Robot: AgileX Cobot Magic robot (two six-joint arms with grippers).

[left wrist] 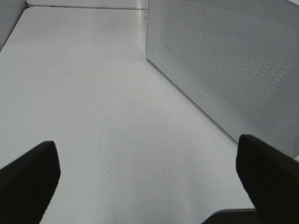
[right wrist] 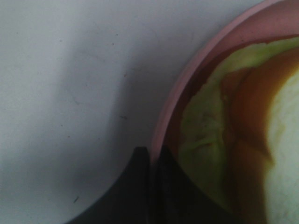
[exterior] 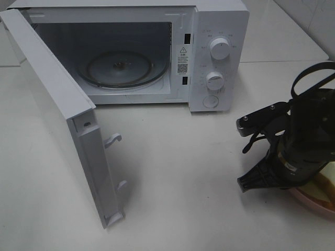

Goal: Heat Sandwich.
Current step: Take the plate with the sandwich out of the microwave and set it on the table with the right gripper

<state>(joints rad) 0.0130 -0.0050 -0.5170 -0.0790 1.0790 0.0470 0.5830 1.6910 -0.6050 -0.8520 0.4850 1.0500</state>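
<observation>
- White microwave sits at back of white table in ext high view, door swung fully open toward the left-front, glass turntable bare inside. Two dials + button on its right panel.
- Same view: right arm low at right edge, over pink plate; sandwich only partly visible behind the arm, on that plate, well apart from microwave. Right gripper itself visible under the wrist here. Left arm not seen.
- Left wrist: left gripper released, fingers spread wide, nothing between them, just bare table below; perforated face of the door just beside.
- Right wrist: right gripper clenched on the plate rim, one finger outside, one inside. Sandwich lies in the plate, tan crust + pale green-yellow filling right next to inner finger; contact w/ it can't tell.
</observation>
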